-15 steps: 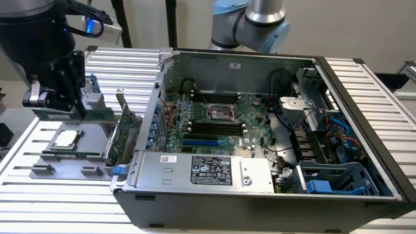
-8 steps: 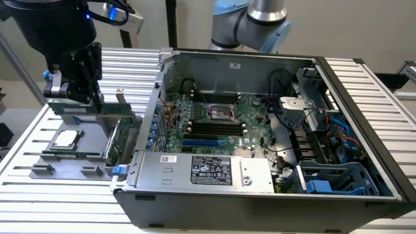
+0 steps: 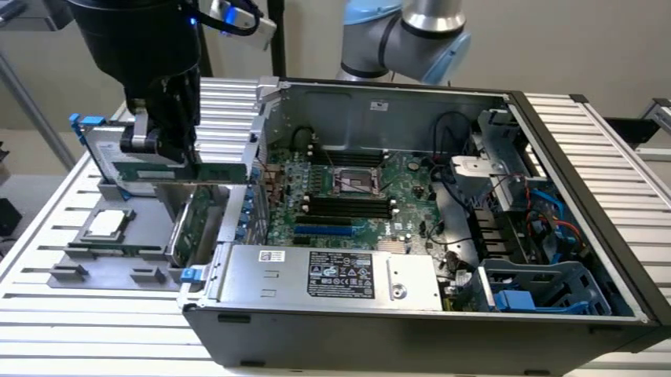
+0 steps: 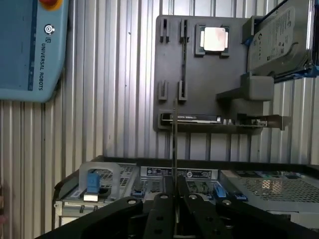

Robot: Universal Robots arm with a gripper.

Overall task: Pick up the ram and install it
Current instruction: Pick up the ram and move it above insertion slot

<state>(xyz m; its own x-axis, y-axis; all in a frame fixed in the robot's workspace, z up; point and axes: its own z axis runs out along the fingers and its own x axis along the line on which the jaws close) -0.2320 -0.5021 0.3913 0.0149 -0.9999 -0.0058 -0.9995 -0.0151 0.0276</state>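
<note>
Jaws pinching the ram.
A narrow grip may let it pivot, meeting the memory slots skewed and jamming.

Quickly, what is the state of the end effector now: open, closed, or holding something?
End effector: closed, holding the ram.

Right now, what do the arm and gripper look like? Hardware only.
The arm has silver tubes and pale blue rounded joint caps. Its wrist end is a fat black cylinder with a small blue light. The gripper has black linkage fingers with silver pin heads. No markings I can read.
</note>
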